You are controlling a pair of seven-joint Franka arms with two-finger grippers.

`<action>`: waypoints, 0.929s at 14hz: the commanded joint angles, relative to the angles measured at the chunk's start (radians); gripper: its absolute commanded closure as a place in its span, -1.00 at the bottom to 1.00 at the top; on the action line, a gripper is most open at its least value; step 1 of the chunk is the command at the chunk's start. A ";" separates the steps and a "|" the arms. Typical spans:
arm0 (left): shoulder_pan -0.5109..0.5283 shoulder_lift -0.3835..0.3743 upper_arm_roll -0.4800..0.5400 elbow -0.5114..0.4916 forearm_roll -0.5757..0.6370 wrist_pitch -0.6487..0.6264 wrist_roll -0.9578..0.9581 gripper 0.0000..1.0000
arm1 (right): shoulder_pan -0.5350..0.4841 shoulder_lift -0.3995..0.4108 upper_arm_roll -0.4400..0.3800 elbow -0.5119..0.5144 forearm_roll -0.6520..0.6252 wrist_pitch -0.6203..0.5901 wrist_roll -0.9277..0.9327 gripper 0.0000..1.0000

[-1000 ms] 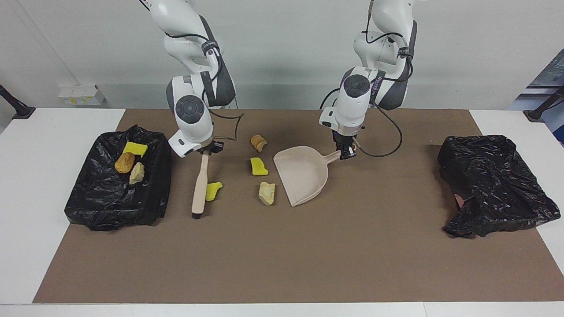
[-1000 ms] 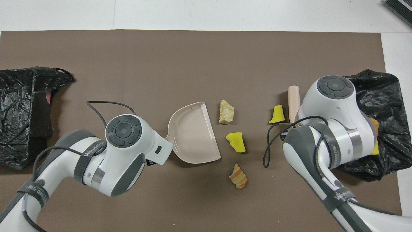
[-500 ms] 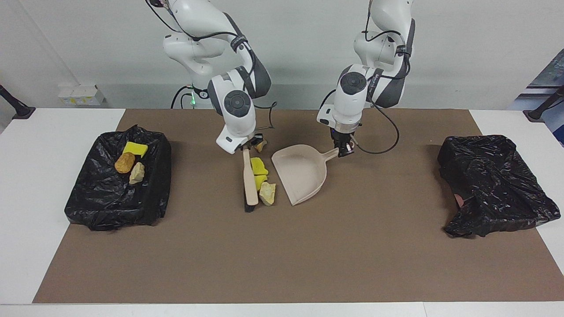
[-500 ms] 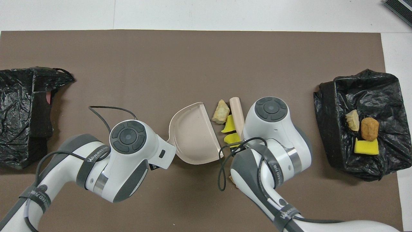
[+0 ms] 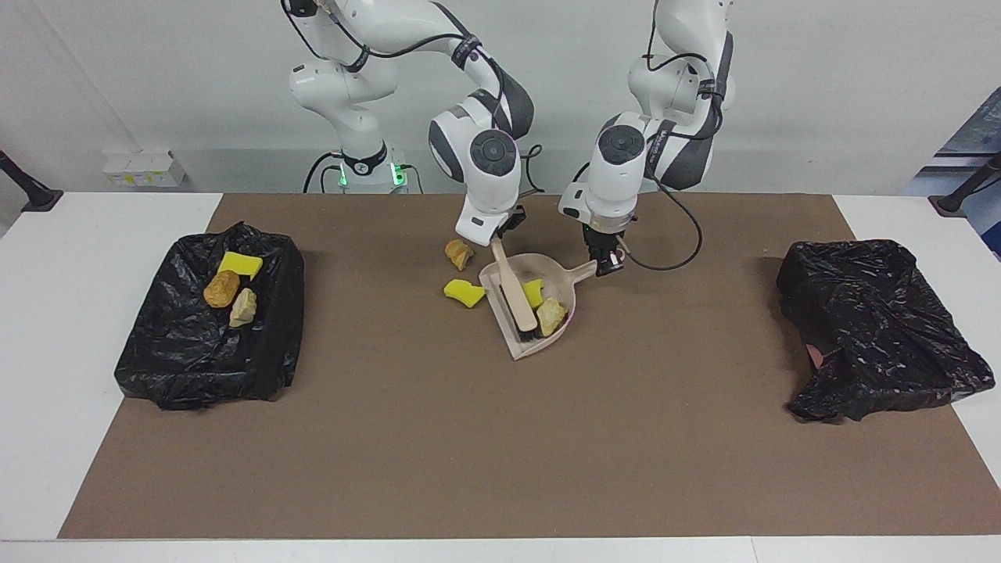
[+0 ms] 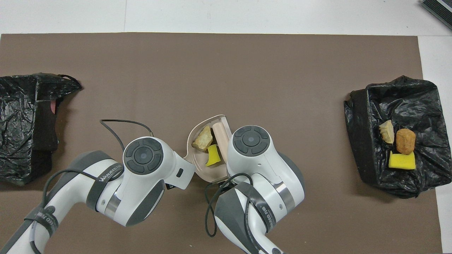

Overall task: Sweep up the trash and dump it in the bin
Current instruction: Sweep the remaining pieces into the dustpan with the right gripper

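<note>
My left gripper is shut on the handle of the beige dustpan, which rests on the brown mat. My right gripper is shut on the beige brush, whose head lies inside the pan. In the pan sit a yellow sponge chunk and a pale rock-like piece. Beside the pan, toward the right arm's end, an orange roll and a second yellow sponge lie on the mat. In the overhead view both grippers are hidden under the arms; the dustpan shows the rock and sponge.
A bin lined with a black bag stands at the right arm's end, holding a yellow sponge, a roll and a rock piece. A second black-bagged bin sits at the left arm's end.
My right arm swept the brush toward the dustpan, pushing one yellow sponge and the rock piece into it. One yellow sponge stayed on the mat. The left arm barely moved.
</note>
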 commanded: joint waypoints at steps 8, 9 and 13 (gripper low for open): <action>0.014 -0.006 0.023 0.017 0.043 -0.024 0.229 1.00 | -0.090 -0.284 -0.004 -0.260 0.032 -0.092 0.409 1.00; 0.014 -0.007 0.023 0.026 0.058 -0.049 0.262 1.00 | -0.088 -0.320 -0.002 -0.318 0.034 -0.039 0.486 1.00; -0.033 -0.030 0.012 0.003 0.118 -0.055 0.264 1.00 | -0.085 -0.414 -0.002 -0.450 0.120 -0.007 0.551 1.00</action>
